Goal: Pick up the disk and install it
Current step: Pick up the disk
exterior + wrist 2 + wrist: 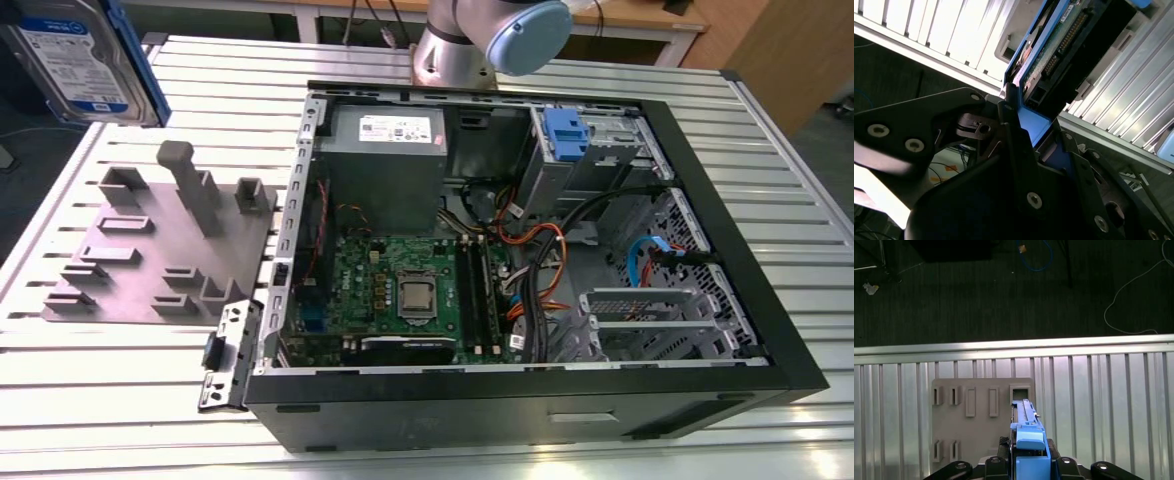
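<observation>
Now the hand (1031, 122) grips the disk (80, 55) by its blue bracket (1029, 442), high above the grey slotted stand (134, 255), probably to clear its upright posts.

Arm (447, 55): the tubular casing is showing as bare silver-grey metal. A pale blue round cap (527, 35) is closing off the joint above it.

Gripper (1034, 127): in the second wrist view it is presenting matte black linkage plates (919, 125) with rounded ends. Silver screw heads (878, 130) are sitting recessed in them, one per pivot.

In the first wrist view the black link ends (956, 469) are each carrying a bright round screw (1066, 460). No markings are showing on any plate.
</observation>
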Controlling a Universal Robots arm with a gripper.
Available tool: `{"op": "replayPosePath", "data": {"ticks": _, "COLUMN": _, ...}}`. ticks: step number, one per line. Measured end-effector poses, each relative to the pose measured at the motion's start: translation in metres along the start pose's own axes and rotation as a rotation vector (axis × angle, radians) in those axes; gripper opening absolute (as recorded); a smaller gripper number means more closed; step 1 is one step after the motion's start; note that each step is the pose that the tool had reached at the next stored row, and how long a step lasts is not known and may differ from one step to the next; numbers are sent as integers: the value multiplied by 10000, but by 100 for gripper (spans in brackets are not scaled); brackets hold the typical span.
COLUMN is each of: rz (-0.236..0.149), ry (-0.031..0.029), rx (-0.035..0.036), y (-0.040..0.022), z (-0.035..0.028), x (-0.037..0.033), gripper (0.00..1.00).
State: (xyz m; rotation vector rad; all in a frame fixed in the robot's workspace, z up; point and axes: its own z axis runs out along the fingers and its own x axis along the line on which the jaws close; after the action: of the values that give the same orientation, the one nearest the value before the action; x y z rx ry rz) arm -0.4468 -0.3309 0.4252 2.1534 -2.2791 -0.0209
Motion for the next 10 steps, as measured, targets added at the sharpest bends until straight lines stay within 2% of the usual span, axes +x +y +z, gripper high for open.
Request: {"op": "replayPosePath", "data": {"ticks": 10, "rz": 0, "ry": 0, "rx": 0, "y": 1, "z": -45, "x": 0, "gripper": 36}}
